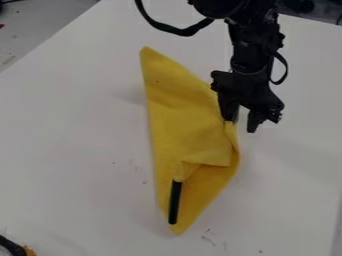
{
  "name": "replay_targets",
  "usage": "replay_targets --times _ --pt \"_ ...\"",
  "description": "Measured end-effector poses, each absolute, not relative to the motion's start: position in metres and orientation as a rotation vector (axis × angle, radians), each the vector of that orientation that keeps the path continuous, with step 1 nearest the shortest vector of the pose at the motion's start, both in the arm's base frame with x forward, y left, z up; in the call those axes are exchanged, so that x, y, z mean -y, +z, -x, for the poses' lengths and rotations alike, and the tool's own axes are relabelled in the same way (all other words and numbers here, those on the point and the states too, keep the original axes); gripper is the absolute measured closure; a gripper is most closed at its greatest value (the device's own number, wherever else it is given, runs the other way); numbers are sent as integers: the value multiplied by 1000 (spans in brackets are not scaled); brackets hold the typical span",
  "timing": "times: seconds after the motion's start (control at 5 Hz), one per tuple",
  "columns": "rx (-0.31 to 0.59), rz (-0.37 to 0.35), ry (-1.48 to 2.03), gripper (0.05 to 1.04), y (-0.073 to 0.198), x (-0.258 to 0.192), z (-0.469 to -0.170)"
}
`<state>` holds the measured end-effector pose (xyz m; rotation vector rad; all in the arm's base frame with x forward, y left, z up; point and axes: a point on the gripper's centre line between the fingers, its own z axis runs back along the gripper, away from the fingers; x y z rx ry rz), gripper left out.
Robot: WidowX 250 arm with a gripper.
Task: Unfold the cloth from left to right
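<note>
Hanging spread apart, the two fingers (254, 120) of the black robot gripper (242, 125) are at the right edge of a soft yellow cloth (184, 112), one against the fabric, the other just beyond it. The cloth lies folded, a long shape with pointed ends, upright in the camera view. Lower down, a small flap (210, 156) doubles over it, meeting the upper end of a short black rod (175, 202). All this rests on a smooth white bench (77, 125). The step looks like taking the edge; next, the fingers should close on the top layer only, lift slightly and draw it leftward.
</note>
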<state>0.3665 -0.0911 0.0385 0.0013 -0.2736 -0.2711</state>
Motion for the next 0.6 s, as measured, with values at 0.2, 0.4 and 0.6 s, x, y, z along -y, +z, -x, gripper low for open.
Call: replay_targets --times 0.2,0.4,0.6 --pt "221 46 -266 77 32 118 -364" --pt "220 83 -267 78 28 139 -364" --pt "225 12 -313 83 35 140 -367"
